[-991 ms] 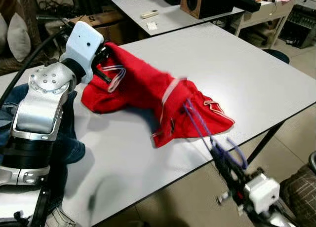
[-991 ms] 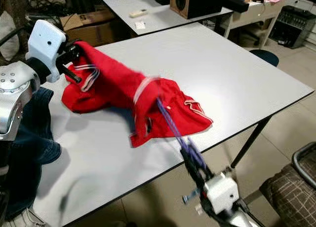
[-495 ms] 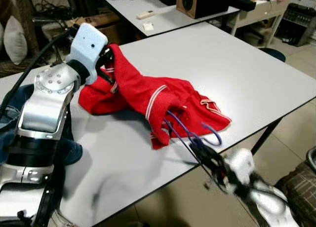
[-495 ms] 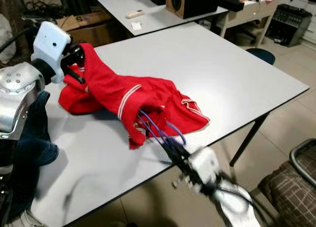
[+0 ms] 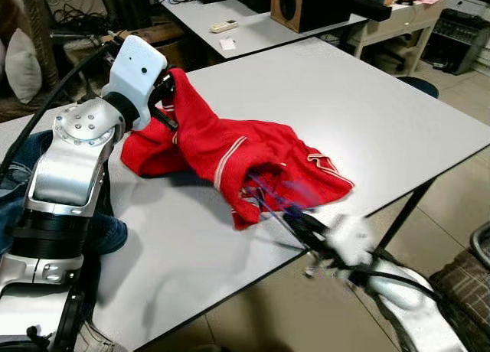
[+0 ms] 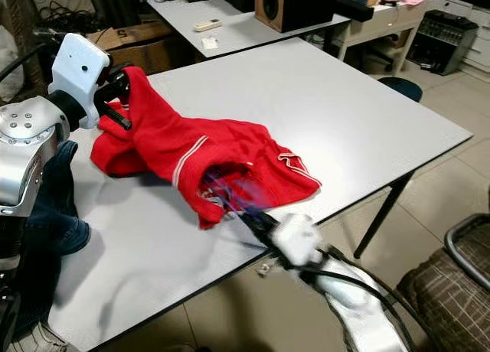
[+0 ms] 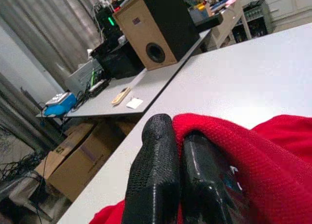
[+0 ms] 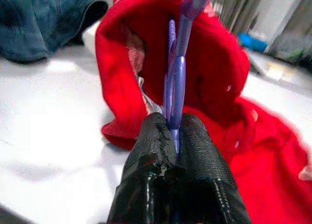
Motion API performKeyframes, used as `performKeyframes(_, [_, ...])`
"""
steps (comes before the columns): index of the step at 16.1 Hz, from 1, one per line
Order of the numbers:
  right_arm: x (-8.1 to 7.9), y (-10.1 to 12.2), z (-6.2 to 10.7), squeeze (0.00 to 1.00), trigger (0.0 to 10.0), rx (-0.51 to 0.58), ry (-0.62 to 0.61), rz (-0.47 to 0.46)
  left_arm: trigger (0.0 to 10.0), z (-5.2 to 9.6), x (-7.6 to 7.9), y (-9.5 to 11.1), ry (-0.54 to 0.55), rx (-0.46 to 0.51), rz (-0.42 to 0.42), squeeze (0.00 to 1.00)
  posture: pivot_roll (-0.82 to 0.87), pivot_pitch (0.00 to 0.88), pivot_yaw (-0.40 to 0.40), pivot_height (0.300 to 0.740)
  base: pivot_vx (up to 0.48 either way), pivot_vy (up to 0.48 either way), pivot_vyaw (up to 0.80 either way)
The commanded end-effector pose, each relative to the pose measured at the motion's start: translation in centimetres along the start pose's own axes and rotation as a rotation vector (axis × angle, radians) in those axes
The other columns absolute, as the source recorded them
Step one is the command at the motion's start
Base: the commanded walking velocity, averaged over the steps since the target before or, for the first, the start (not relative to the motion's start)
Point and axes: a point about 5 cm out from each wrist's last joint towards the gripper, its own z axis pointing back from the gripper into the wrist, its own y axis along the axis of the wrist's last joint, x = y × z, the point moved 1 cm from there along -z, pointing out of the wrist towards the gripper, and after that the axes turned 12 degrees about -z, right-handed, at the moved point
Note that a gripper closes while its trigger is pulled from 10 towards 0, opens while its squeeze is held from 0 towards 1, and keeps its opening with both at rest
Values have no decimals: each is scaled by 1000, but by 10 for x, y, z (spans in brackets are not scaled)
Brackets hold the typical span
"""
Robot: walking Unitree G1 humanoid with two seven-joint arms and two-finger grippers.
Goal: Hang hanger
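No text, label or number can be read here. The cardboard boxes (image 7: 78, 160) carry marks too blurred to read.

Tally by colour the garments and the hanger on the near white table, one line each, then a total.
Red garment: 1
Blue denim garment: 1
Purple hanger: 1
Total: 3
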Motion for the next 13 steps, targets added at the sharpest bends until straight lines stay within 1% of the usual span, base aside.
performKeyframes(1, [2,-8,-4,0,10000,-54,-26,55,0,0,-5,6,10,18,-20,0,57,5,100,740,0,0,0])
performKeyframes(2, [1,-6,-10,0,10000,-58,-17,117,0,-1,-5,6,9,18,-19,0,55,5,101,740,0,0,0])
performKeyframes(3, [-1,-3,-17,0,10000,-46,-19,160,0,-1,-4,6,7,19,-18,0,54,3,101,740,0,0,0])
performKeyframes(4, [-2,1,-25,0,10000,-13,-51,173,0,-2,-3,6,4,19,-16,0,53,1,101,740,0,0,0])
performKeyframes(5, [-3,2,-31,0,10000,3,-65,159,0,-2,-2,6,3,19,-14,0,53,0,101,740,0,0,0])
performKeyframes(6, [-3,7,-36,0,10000,37,-87,190,0,-3,-2,7,2,20,-14,0,53,0,102,740,0,0,0])
performKeyframes(7, [-3,9,-41,0,10000,64,-95,182,0,-3,-2,7,1,20,-14,0,55,0,102,740,0,0,0])
performKeyframes(8, [-8,10,-47,0,10000,76,-54,165,0,-3,-1,7,1,21,-14,0,56,0,101,740,0,0,0])
performKeyframes(9, [-15,11,-51,0,10000,90,7,187,0,-3,-1,8,1,22,-14,0,56,0,101,740,0,0,0])
performKeyframes(10, [-15,12,-54,0,10000,95,5,192,0,-3,-1,8,1,24,-14,0,59,0,102,740,0,0,0])
performKeyframes(11, [-15,13,-55,0,10000,100,4,183,0,-3,-1,9,1,24,-15,0,60,0,100,740,0,0,0])
performKeyframes(12, [-15,17,-55,0,10000,135,-3,170,0,-3,-2,9,3,24,-15,0,63,0,98,740,0,0,0])
performKeyframes(13, [-14,27,-47,0,10000,219,-35,139,0,-2,-3,7,8,14,-14,0,67,0,94,740,0,0,0])
